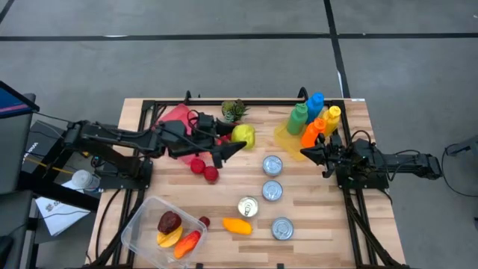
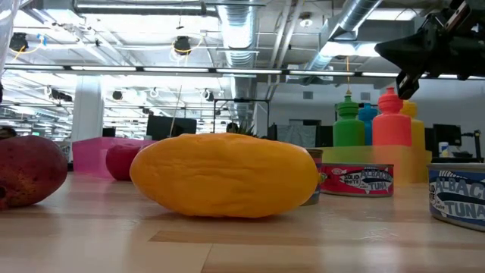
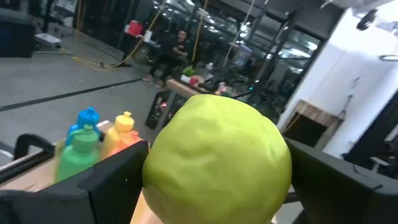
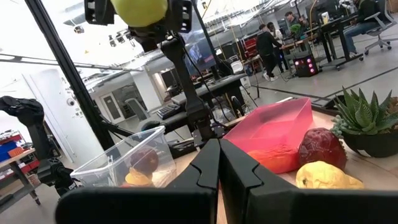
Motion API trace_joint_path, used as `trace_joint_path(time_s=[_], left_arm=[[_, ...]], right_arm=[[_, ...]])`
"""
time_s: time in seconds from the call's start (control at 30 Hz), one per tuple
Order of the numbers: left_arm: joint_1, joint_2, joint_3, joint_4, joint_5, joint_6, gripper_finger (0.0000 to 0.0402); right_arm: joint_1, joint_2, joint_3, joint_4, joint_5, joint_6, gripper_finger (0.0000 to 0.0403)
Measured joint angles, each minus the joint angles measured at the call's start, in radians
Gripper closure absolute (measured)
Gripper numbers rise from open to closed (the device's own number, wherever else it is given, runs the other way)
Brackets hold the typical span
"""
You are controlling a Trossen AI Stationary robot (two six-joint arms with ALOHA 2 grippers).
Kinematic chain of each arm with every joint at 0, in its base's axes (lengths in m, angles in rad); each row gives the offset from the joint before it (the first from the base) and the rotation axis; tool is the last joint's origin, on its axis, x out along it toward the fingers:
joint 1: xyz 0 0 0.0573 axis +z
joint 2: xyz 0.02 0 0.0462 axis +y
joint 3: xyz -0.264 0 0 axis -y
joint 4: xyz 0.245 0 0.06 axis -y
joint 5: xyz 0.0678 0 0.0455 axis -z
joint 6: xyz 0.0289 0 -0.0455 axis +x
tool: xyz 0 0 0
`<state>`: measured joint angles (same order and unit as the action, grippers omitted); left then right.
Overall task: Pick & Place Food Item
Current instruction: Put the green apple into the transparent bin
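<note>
My left gripper point(image 1: 240, 142) is shut on a round yellow-green fruit point(image 1: 243, 135), held in the air over the middle of the table's far half. In the left wrist view the fruit point(image 3: 217, 158) fills the space between the two dark fingers. The right wrist view shows the same fruit point(image 4: 140, 9) high up in the left gripper. My right gripper point(image 1: 306, 153) waits shut by the table's right side, near the bottles; its fingers point(image 4: 219, 168) lie together with nothing between them. My left gripper pinches the fruit between its two fingers, one finger point(image 3: 115, 177) on the fruit's one side point(image 3: 155, 171) and the other finger point(image 3: 326, 183) on the opposite side. The fingers lie about level and reach in from the table's left. The fruit is lifted clear of the table.
A clear container point(image 1: 142, 232) with several food pieces stands at the near left. An orange-yellow piece point(image 1: 237, 225) and several cans point(image 1: 272, 166) lie near the middle. Coloured bottles point(image 1: 314, 119), a plant point(image 1: 234, 110), a pink bin point(image 1: 175, 116) and red fruits point(image 1: 203, 169) stand farther back.
</note>
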<state>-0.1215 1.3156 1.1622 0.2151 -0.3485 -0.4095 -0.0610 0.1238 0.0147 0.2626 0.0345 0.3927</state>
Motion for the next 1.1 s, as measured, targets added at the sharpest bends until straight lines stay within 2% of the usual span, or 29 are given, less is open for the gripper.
trace_joint_path(time_s=[0.13,0.4,0.5,0.7,0.83,1.1], left_arm=[[-0.003,-0.022,0.000,-0.033,0.044,-0.019,0.0046],[-0.036,-0.041,0.000,-0.148,0.258,-0.112,0.0048],[-0.080,-0.045,0.000,-0.244,0.315,-0.238,0.0047],[-0.199,-0.076,-0.002,-0.610,0.487,-0.567,0.0046],[-0.303,-0.098,-0.001,-0.769,0.606,-0.788,0.0046],[-0.525,-0.126,0.000,-1.022,0.601,-1.112,0.0046]], right_arm=[[0.000,0.000,0.000,0.000,0.000,0.000,0.0403],[0.000,0.000,0.000,0.000,0.000,0.000,0.0403],[0.000,0.000,0.000,0.000,0.000,0.000,0.0403],[0.000,0.000,0.000,0.002,0.000,0.000,0.0403],[0.000,0.000,0.000,0.003,0.000,0.000,0.0403],[0.000,0.000,0.000,0.001,0.000,0.000,0.0403]])
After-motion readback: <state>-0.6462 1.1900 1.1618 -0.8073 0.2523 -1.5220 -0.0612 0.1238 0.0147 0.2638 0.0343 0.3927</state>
